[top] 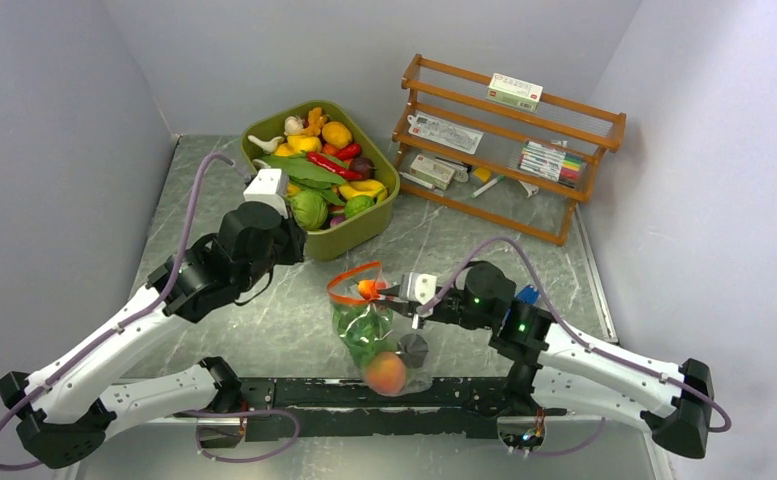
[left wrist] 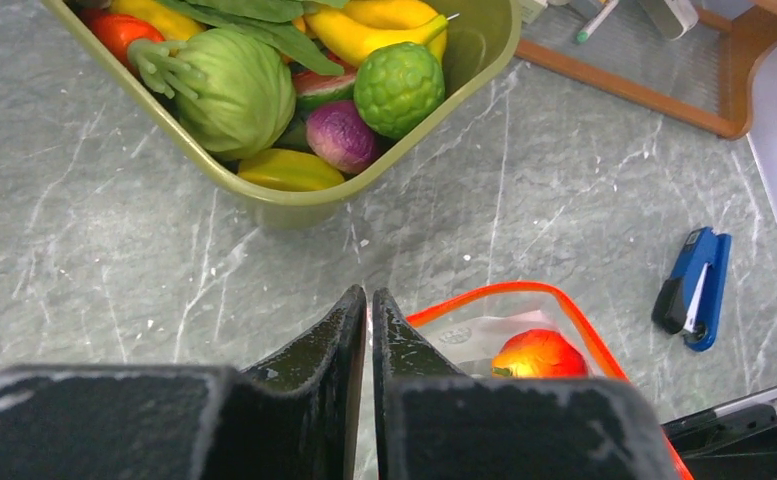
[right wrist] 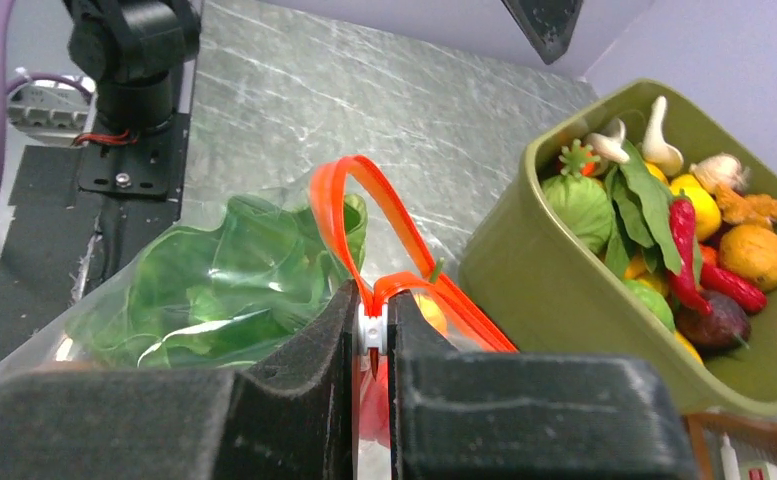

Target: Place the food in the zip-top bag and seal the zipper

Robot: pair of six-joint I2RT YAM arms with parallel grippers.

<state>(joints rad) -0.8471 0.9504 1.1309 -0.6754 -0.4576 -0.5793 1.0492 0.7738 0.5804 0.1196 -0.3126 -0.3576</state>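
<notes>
Two grippers are seen over a grey marbled table [top: 264, 320]. The right gripper [right wrist: 370, 310] is set at the mouth of the zip-top bag [top: 379, 345], its jaws pinched on the zipper [right wrist: 332, 220] where a small white piece sits on the orange-red strip. The bag is hung from the right gripper near the table's front edge, between the two arms, with its mouth raised and looped open. Leafy green lettuce [top: 364, 325], an orange-pink peach [top: 385, 373] and a dark ball [top: 414, 348] are contained in it; a red-yellow fruit [left wrist: 539, 355] is seen at its mouth. The left gripper [left wrist: 368, 300] is held above bare table between the bag and the olive-green tub [top: 364, 225], its jaws closed on nothing. A round green cabbage [top: 309, 208] is seen in the tub among other toy food. A blue stapler [left wrist: 694, 285] is laid near the bag.
</notes>
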